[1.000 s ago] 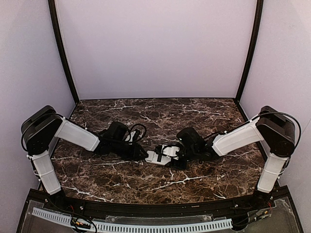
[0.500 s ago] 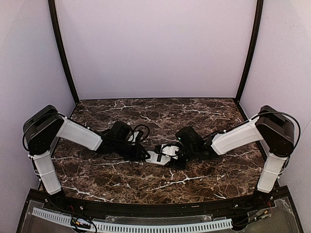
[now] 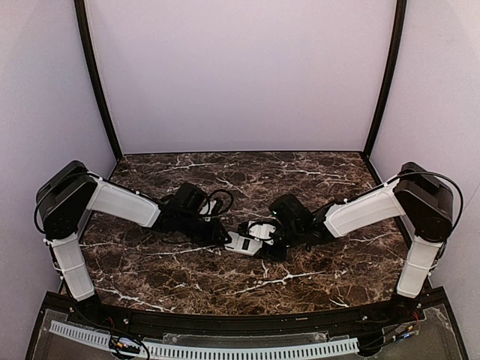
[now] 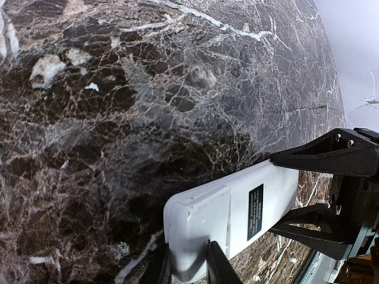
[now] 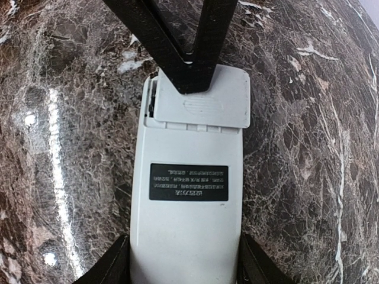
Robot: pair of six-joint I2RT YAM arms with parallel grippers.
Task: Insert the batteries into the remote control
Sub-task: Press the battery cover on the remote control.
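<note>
White remote control (image 5: 189, 231) back-up on marble (image 5: 308, 148), right tool (image 5: 185, 263) clasping its sides

Soft, even light from above filled the overhead view. The table (image 3: 187, 289) carried only faint, soft-edged shadows, and that picture was sharp throughout. In the right wrist view a long streak of glare ran down the marble left of the right tool (image 5: 183, 269). Ahead of that tool, the remote control (image 5: 186, 236) showed a bright white back, and the print on its label (image 5: 188, 181) was sharp enough to read. In the left wrist view a dark shadow lay just left of the left tool (image 4: 188, 269). The marble nearest the lens was soft, and the table's far edge bowed and washed out pale.
</note>
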